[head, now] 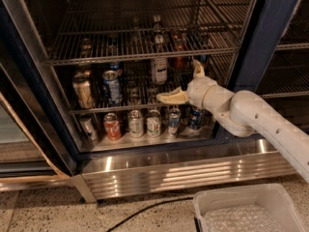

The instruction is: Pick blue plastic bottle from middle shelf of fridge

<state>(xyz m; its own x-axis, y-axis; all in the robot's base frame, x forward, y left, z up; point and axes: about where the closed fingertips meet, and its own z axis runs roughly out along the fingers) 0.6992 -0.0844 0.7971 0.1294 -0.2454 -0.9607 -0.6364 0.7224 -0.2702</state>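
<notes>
As you look into the large display fridge with dark blue door frames (270, 37), the small slim blue plastic bottle with the round white cap and whitish label (158, 70) stands just above centre frame. It sits toward the back of the grey wire-grid middle shelf (120, 108), and its cap shows through the rack above.

Your white two-finger gripper (177, 81) is inside the fridge, right of centre, at the end of the white arm (260, 120) that enters from the lower right. Its fingers (171, 98) are spread wide and hold nothing. One points left and is nearly level just over the middle shelf. The other points up, to the right of the bottle. The bottle appears above the tip of the level finger, but you cannot tell from this view whether anything touches it.

On the left of the same shelf stand a gold can (83, 92) and a blue-and-silver soda can (112, 87). A reddish-brown bottle (179, 57) shows just right of the blue plastic bottle. A red can (112, 126) stands in the row of cans on the steel floor below. A white plastic bin (241, 209) fills the lower right corner.
</notes>
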